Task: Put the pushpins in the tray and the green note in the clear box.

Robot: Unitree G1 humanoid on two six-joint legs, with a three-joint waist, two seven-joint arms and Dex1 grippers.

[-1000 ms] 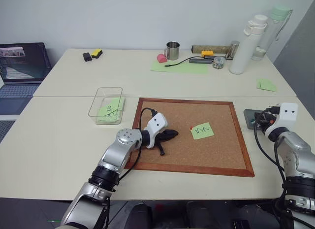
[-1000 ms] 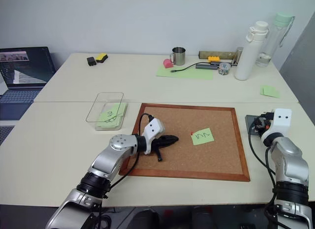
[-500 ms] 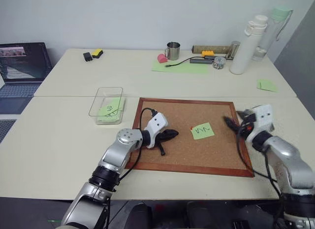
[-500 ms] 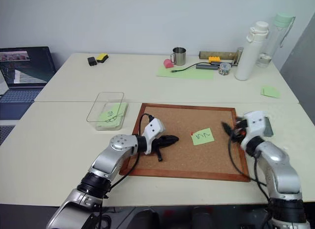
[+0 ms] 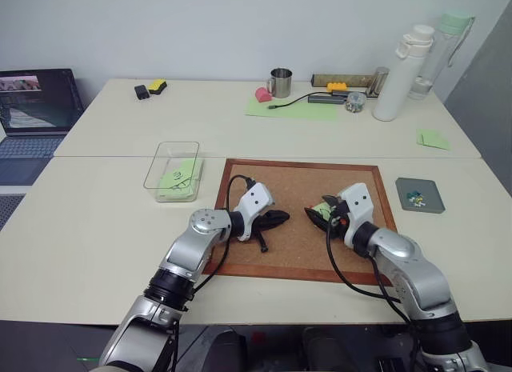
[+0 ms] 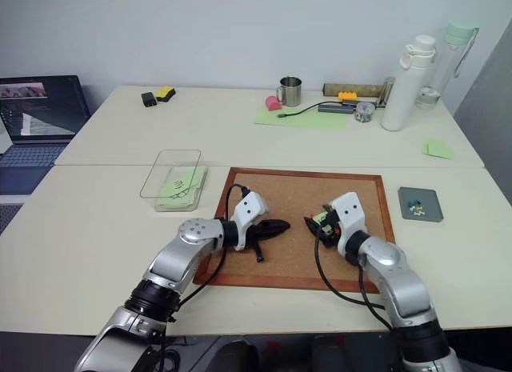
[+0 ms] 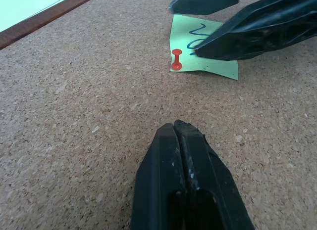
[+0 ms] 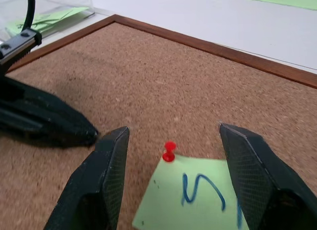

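The green note with its zigzag lies on the cork board, pinned at one corner by a red pushpin. My right gripper hovers open low over the note, one finger on each side of the pin, touching neither. My left gripper rests shut and empty on the board, left of the note. The grey tray sits right of the board with small pushpins in it. The clear box stands left of the board and holds another green note.
At the back of the far table stand a metal mug, a white bottle and a large green sheet. A laptop sits at the far left. A loose green note lies at the right.
My right arm has swung left from over the tray to the pinned note, uncovering the tray. The left arm has not moved.
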